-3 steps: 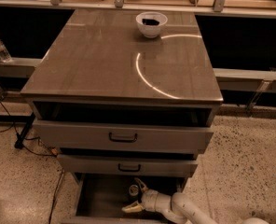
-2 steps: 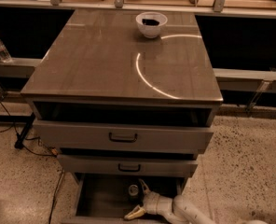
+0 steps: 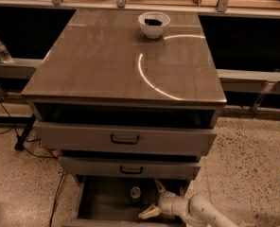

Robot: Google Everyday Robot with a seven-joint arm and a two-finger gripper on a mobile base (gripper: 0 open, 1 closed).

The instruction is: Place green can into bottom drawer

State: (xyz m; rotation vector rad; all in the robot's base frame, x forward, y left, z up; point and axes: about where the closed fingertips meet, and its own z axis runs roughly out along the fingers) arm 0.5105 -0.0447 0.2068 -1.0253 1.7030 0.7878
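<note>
The green can (image 3: 135,194) stands upright on the dark floor of the open bottom drawer (image 3: 98,200), its silver top facing up. My gripper (image 3: 153,200) is inside the drawer just to the right of the can. It is open and holds nothing. One pale fingertip (image 3: 149,213) points toward the drawer's front and the other (image 3: 158,187) toward the back. A small gap shows between the fingers and the can. My white arm (image 3: 196,211) comes in from the lower right.
The grey cabinet has two wider handled drawers (image 3: 125,139) partly open above the bottom one. A white bowl (image 3: 153,23) sits at the back of the cabinet top (image 3: 102,60). A water bottle (image 3: 1,49) stands on a ledge at the left. Cables lie on the speckled floor at the left.
The can has stayed in place in the drawer. My gripper has drawn back a little to the right, away from the can.
</note>
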